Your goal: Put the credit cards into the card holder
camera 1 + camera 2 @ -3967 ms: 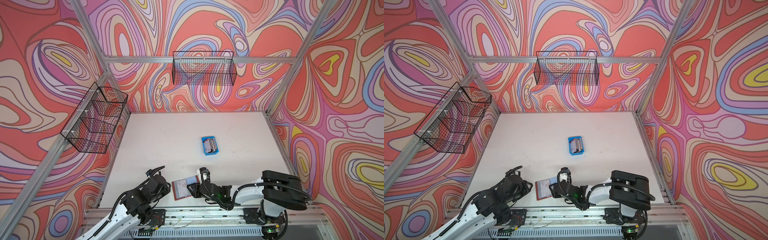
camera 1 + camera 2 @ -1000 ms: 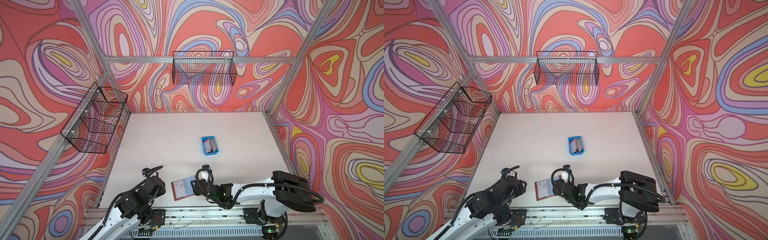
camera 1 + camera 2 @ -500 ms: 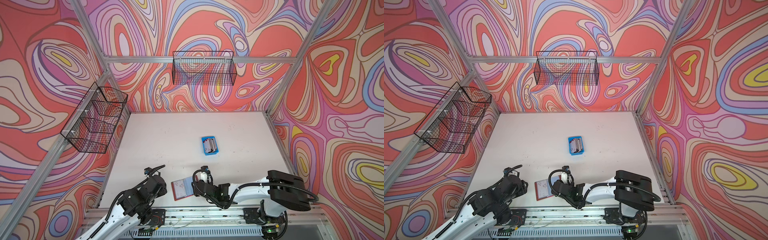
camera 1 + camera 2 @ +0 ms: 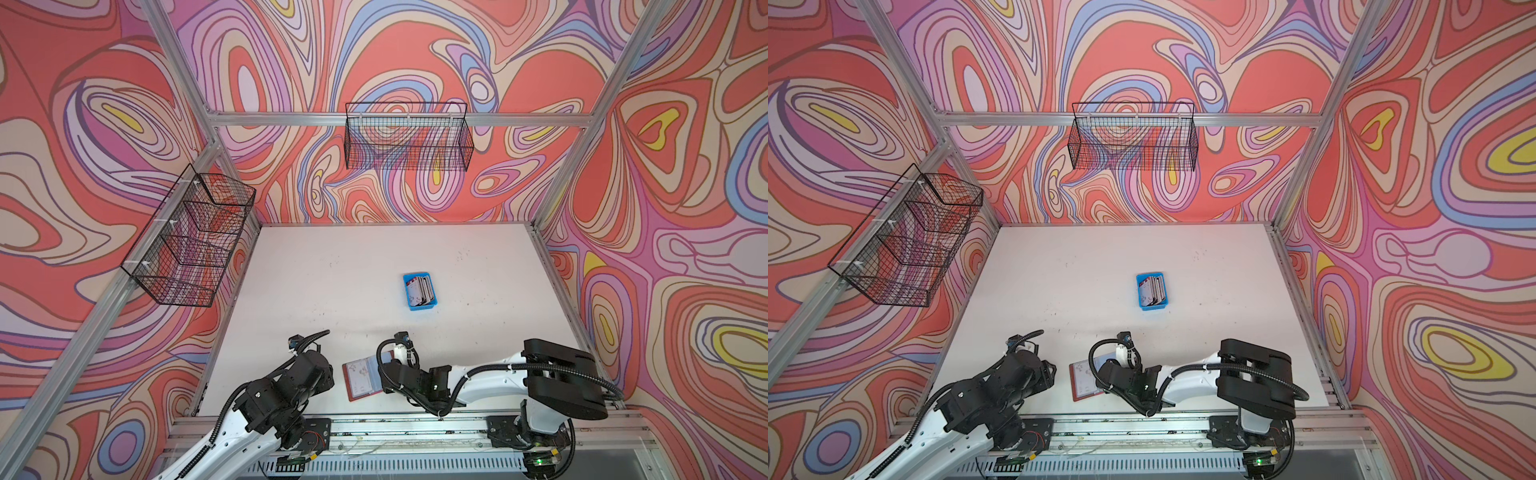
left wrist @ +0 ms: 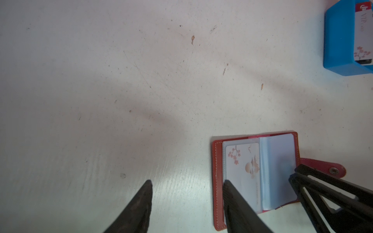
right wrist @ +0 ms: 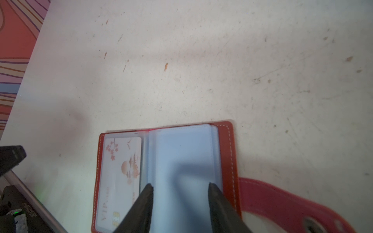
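the left gripper (image 5: 187, 184) hangs low over the white table (image 5: 101, 80) with its jaws apart and nothing between them, one finger just at the left edge of the card holder (image 5: 272, 161). this red card holder lies open and flat near the front edge of the table, one white blossom-print card (image 6: 121, 161) in its left sleeve, and the right gripper (image 6: 180, 186) stands over its clear right pages, jaws also apart, clamping nothing. farther back and to the right, well apart, more credit cards (image 4: 420, 289) stand in a small blue tray (image 4: 424, 307).
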Action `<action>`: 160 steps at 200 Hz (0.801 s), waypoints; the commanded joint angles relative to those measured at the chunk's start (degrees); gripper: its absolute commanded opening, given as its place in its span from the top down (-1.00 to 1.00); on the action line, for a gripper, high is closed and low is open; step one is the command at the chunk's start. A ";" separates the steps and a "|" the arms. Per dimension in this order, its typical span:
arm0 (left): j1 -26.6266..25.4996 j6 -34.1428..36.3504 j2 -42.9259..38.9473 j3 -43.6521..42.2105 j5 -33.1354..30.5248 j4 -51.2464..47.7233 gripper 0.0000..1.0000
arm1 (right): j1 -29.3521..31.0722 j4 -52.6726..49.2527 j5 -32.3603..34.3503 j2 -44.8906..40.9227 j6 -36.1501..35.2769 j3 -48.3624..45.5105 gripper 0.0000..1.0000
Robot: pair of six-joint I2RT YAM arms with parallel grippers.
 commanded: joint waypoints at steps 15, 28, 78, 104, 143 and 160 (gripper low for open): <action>-0.22 0.64 -0.42 -0.65 0.04 -0.03 -0.16 | 0.19 -1.11 1.05 -0.21 0.62 -0.22 0.06; -0.24 0.59 -0.42 -0.64 0.03 0.03 -0.16 | 0.22 -1.11 0.86 0.31 0.62 0.02 0.06; -0.24 0.64 -0.42 -0.75 0.12 0.03 -0.16 | 0.26 -1.50 1.14 0.84 0.92 0.00 0.09; -0.24 0.64 -0.49 -0.81 0.12 0.01 -0.16 | 0.25 -1.54 1.39 0.11 1.05 -0.49 0.09; -0.24 0.64 -0.43 -0.73 0.07 0.09 -0.16 | 0.19 -1.50 1.07 0.85 1.10 -0.26 0.10; -0.24 0.66 -0.51 -0.74 0.12 0.10 -0.16 | 0.22 -1.43 1.28 0.90 1.22 -0.40 0.10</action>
